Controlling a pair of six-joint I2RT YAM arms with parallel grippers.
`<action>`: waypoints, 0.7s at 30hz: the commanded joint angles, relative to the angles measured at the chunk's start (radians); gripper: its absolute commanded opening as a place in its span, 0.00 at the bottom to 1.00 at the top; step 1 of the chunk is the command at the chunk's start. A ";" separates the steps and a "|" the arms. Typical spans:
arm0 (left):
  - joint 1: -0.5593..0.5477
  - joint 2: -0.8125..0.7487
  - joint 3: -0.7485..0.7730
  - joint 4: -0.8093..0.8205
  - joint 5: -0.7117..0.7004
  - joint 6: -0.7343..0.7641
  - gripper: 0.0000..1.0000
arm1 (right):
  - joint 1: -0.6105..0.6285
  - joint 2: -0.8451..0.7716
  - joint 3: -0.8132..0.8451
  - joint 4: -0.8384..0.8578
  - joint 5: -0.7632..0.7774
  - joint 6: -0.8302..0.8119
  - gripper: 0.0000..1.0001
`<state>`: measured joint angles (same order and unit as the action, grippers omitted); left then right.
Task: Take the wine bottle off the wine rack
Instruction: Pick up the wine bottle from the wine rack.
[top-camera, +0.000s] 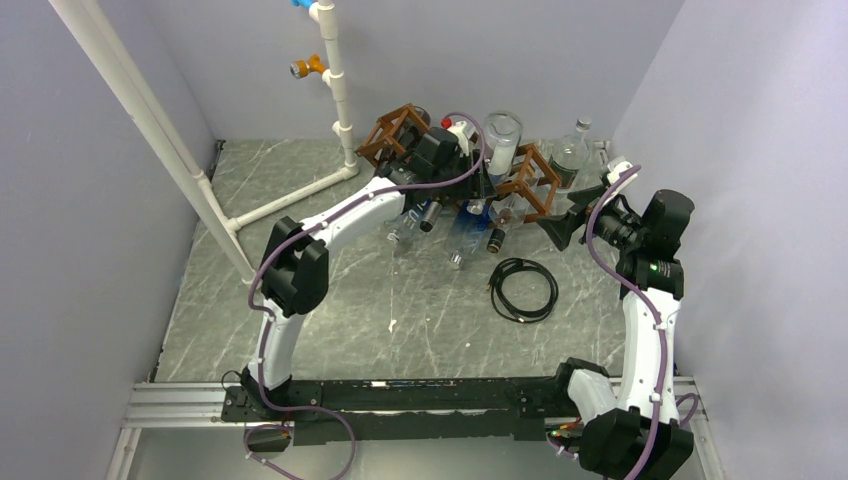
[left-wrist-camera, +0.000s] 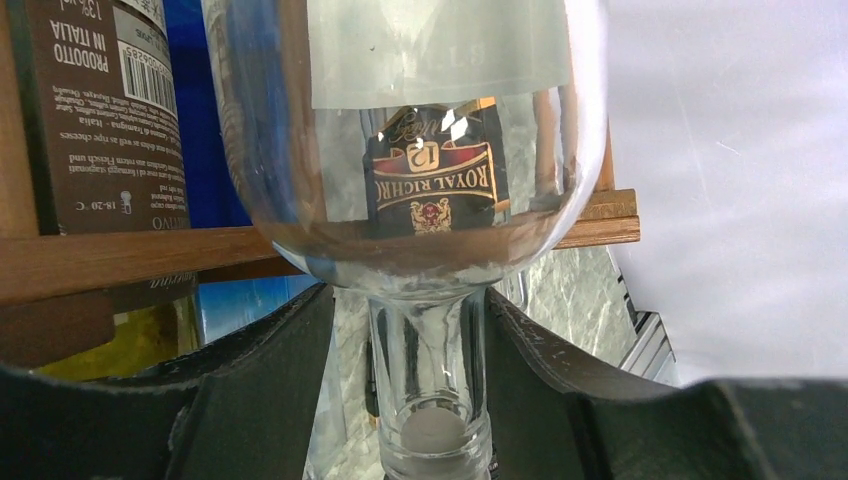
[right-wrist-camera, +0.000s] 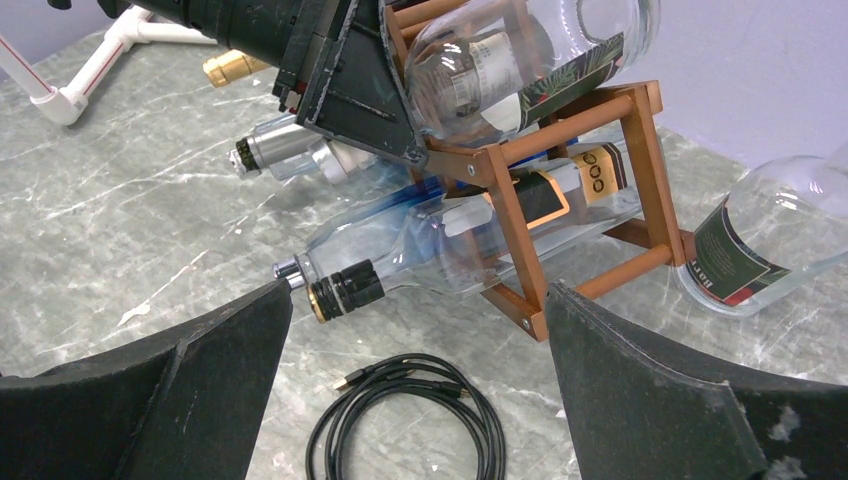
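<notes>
Wine rack (right-wrist-camera: 560, 125): one; coiled cable (right-wrist-camera: 482, 420): one.

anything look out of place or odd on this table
A coiled black cable lies loose on the table in front of the wine rack, a stray item here. Nothing looks spilled or broken.

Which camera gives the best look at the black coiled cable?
Top external: the whole cable lies in plain sight on the table. The right wrist view shows it closer but cut off at the bottom edge. The left wrist view misses it.
</notes>
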<state>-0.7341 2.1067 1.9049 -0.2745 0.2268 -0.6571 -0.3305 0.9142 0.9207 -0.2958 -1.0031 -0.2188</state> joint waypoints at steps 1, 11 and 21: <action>-0.016 0.036 0.060 0.041 0.003 0.009 0.58 | -0.002 -0.017 0.000 0.026 0.001 -0.024 0.99; -0.019 0.024 0.057 0.013 0.016 0.079 0.48 | -0.002 -0.017 0.000 0.026 0.003 -0.025 0.99; -0.020 0.051 0.107 -0.033 -0.006 0.099 0.55 | -0.001 -0.019 -0.003 0.029 0.006 -0.025 0.99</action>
<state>-0.7494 2.1429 1.9572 -0.3080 0.2337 -0.5831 -0.3305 0.9142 0.9207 -0.2958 -0.9993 -0.2256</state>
